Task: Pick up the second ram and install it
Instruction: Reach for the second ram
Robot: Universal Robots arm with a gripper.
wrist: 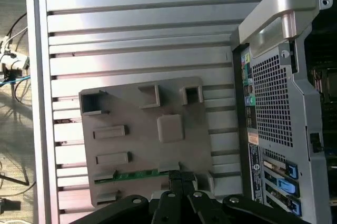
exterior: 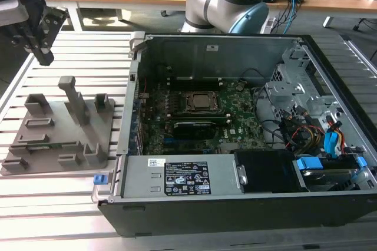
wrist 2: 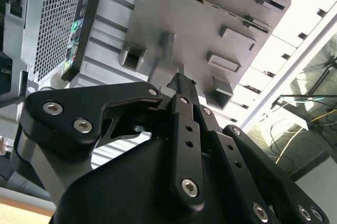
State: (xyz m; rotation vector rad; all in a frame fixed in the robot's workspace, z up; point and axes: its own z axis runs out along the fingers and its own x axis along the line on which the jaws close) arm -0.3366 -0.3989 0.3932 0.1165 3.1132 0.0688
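Gripper [exterior: 43, 56] hangs above the far end of the grey tray [exterior: 41, 162], fingers pressed together, empty. Second ram [wrist: 134, 175] sits in the tray's near-edge slot, below and apart from the gripper, long axis along that edge.

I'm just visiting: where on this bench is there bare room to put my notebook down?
The slatted table is bare in front of the grey tray, toward the near edge, and behind it below the pincer. The gap between tray and computer case is narrow. Inside the case it is crowded, most with cables at the exterior view's right.
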